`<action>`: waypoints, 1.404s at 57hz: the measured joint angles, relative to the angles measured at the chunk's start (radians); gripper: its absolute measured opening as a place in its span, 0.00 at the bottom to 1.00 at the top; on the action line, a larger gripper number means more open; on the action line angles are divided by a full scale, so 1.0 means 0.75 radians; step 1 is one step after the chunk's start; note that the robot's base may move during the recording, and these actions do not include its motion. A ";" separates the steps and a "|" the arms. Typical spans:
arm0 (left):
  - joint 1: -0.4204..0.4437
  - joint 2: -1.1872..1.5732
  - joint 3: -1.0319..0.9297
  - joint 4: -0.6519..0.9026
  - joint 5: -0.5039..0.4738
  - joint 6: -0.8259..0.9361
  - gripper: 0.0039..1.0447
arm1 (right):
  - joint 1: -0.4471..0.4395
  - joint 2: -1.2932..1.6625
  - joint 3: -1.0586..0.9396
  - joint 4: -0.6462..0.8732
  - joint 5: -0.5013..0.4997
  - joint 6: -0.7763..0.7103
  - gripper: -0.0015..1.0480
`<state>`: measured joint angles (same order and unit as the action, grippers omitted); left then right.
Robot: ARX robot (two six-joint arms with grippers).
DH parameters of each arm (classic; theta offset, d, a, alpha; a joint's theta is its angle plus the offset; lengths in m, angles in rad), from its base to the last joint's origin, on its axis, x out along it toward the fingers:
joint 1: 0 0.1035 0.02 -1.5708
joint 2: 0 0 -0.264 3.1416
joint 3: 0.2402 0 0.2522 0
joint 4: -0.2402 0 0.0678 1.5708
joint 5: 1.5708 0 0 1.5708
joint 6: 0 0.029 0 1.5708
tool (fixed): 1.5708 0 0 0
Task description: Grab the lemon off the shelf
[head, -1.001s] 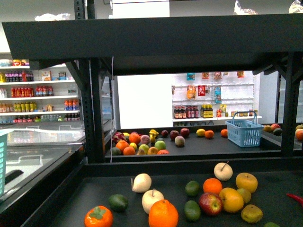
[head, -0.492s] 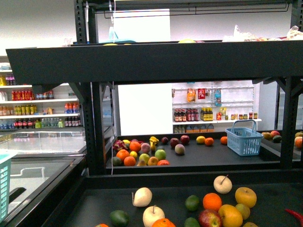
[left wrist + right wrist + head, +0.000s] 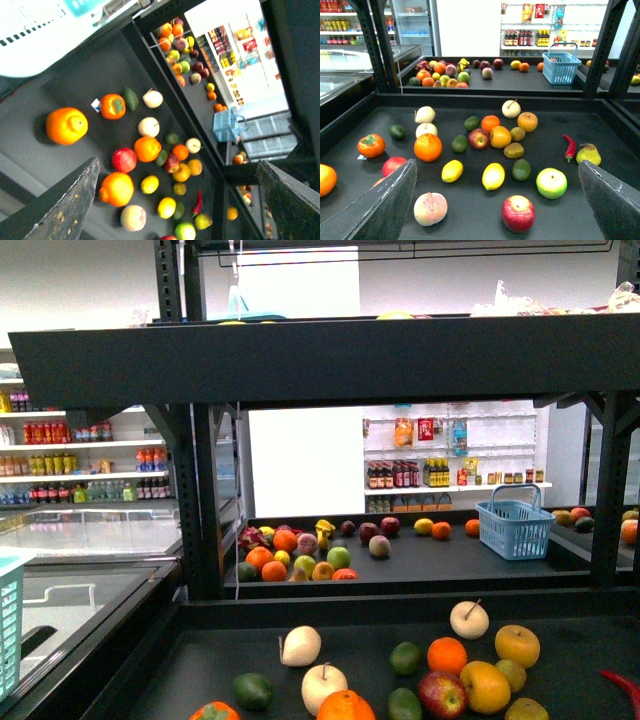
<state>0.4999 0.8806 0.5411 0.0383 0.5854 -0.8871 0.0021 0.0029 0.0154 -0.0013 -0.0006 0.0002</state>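
On shelf (image 3: 545, 150) lower tray, among mixed fruit: lemon (image 3: 493, 176) lying loose, smaller yellow fruit (image 3: 452, 170) near one side, dark green fruit (image 3: 521, 170) just beside other.
Right pincer (image 3: 495, 162) hovering above tray, fingers spread wide, gripping nothing. Lemon sitting between the two fingers in the right wrist view, apart from both, no contact.
Left pincer (image 3: 177, 161) also spread, empty, hanging higher over same tray.
Step judged: approach; grasp not yet begun.
Next move calling for right pincer descending astride lemon, clearing both neighbours, then closing.
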 joint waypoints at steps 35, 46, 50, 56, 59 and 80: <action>0.026 0.978 0.847 0.124 -0.198 -0.317 0.93 | 0.000 0.000 0.000 0.000 0.000 0.000 0.93; 0.003 1.113 0.983 0.135 -0.241 -0.327 0.93 | 0.000 0.000 0.000 0.000 0.000 0.000 0.93; -0.004 1.167 1.031 0.138 -0.261 -0.330 0.93 | 0.000 0.000 0.000 0.000 0.000 0.000 0.93; -0.014 1.256 1.116 0.142 -0.294 -0.353 0.93 | 0.000 0.000 0.000 0.000 0.000 0.000 0.93; -0.022 1.287 1.143 0.156 -0.303 -0.365 0.93 | 0.000 0.000 0.000 0.000 0.000 0.000 0.93; -0.070 1.437 1.302 0.164 -0.385 -0.396 0.90 | 0.000 0.000 0.000 0.000 0.000 0.000 0.93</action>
<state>0.4473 1.9583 1.5173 0.1616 0.2970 -1.1839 0.0021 0.0029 0.0154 -0.0013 -0.0006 0.0002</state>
